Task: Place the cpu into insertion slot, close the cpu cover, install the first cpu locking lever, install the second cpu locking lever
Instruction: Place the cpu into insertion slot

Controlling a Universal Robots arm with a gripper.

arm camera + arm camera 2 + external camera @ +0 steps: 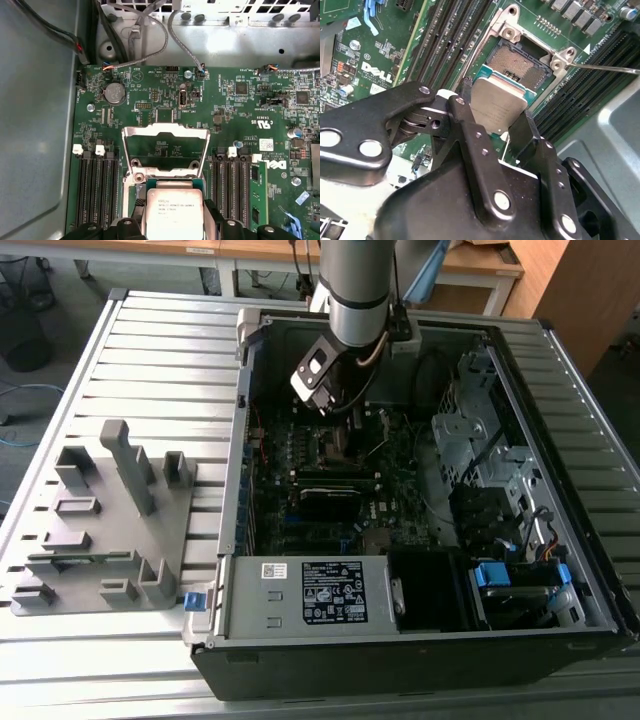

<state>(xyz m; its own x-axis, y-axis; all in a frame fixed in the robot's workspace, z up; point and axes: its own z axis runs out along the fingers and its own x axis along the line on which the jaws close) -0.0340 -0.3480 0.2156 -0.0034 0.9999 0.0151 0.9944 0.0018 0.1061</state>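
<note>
My gripper is shut on the cpu, a flat square chip with a dull silver top, clamped by two opposite edges between black fingers. The chip hangs tilted just over the near edge of the insertion slot, whose pin field lies bare. In the first wrist view the cpu sits between the fingertips of the gripper, and the cpu cover stands swung open beyond it. A thin locking lever sticks out beside the slot. In the exterior view the gripper is low inside the open computer case.
Long black memory slots flank the socket on both sides. Cables and the metal case wall lie close by. A grey fixture stands on the slatted table at the exterior view's left. A drive cage fills the case's right side.
</note>
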